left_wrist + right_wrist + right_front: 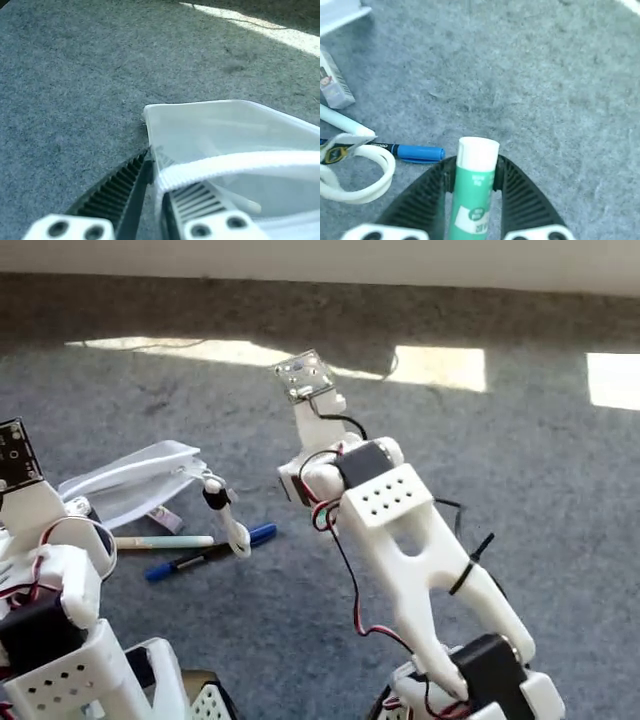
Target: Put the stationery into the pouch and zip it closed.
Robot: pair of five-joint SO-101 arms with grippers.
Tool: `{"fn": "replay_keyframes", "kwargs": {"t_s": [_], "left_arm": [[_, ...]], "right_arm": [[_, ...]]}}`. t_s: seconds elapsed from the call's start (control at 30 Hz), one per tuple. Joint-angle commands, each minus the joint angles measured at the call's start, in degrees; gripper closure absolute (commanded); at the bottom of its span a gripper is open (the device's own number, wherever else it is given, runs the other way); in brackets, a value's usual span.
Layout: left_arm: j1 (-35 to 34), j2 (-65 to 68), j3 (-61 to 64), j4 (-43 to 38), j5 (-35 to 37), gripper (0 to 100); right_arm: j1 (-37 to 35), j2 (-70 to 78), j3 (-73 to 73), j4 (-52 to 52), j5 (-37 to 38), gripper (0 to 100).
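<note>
In the high view, with twelve o'clock pointing away from the arms, the pouch [130, 480] lies at ten o'clock of the white cable, just beside them. The small box [163, 518] sits at the pouch's five o'clock edge. The slim pen [165, 542] lies at six o'clock of that box. The marker [215, 552] lies just beside the pen at its four o'clock, and the white cable's loop rests across it. The left gripper [155, 175] has the pouch's rim between its jaws at the pouch's eight o'clock corner. The right gripper [475, 165] has the glue stick [478, 147] between its jaws. It stands at three o'clock of the white cable, over the carpet [500, 470].
</note>
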Motion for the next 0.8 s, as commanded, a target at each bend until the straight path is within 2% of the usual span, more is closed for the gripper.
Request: {"fn": "replay_keyframes", "kwargs": {"t_s": [0.0, 0.27, 0.77], "left_arm": [[4.35, -0.57, -2.15, -0.7, 0.26, 99], [6.46, -0.57, -2.15, -0.97, 0.26, 99], [6.46, -0.57, -0.22, -2.29, 0.35, 99]], "right_arm": [[0.66, -9.27, 1.54, 0.13, -0.44, 99.3], [0.31, -25.19, 13.67, -10.51, -0.44, 99.3], [-10.24, -51.12, 29.85, -20.53, -0.79, 99.3]]}}
